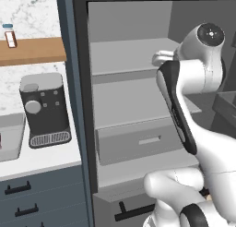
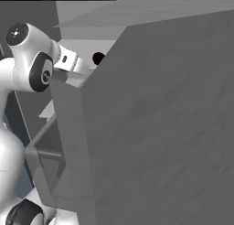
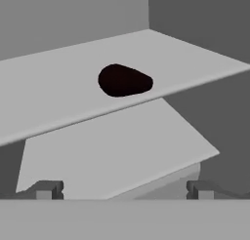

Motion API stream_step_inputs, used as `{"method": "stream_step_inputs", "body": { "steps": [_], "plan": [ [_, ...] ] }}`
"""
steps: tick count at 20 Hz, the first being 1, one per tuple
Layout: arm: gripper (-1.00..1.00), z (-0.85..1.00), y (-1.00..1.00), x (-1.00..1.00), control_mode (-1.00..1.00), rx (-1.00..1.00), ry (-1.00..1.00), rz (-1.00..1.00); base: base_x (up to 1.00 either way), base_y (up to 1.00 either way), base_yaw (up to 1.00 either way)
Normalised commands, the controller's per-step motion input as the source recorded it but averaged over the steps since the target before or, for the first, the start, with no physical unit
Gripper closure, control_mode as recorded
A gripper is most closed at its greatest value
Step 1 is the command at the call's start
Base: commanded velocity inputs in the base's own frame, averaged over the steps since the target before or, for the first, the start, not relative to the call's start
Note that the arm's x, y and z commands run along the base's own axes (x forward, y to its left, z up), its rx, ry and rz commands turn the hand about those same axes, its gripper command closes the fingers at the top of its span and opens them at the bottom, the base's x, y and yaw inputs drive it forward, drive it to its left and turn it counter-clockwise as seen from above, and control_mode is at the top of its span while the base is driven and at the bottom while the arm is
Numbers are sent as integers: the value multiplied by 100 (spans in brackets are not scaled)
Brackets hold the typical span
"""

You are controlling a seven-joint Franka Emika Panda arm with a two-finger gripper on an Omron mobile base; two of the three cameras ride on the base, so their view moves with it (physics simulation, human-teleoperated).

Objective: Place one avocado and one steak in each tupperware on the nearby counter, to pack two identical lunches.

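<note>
avocado (image 3: pixel 124 81): lying near front edge of upper shelf (image 3: pixel 58 88)
gripper (image 3: pixel 124 190): fingers spread wide, holding nothing, short of avocado

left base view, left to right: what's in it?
Jar on the wooden shelf → tupperware on the counter → coffee machine → open fridge's pull-out drawer → robot arm.
</note>
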Motion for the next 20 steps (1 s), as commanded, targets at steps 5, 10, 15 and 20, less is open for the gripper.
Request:
{"method": "stream_step_inputs", "body": {
  "steps": [5,10,15,20],
  "plan": [
    [-100,0,-15,64,-100,1,2,0,0,0,0],
    [-100,0,-8,60,-100,0,1,0,0,0,0],
    [-100,-7,0,48,-100,0,1,0,0,0,0],
    [-100,-14,-5,49,-100,0,0,0,0,0,0]
  ]
}}
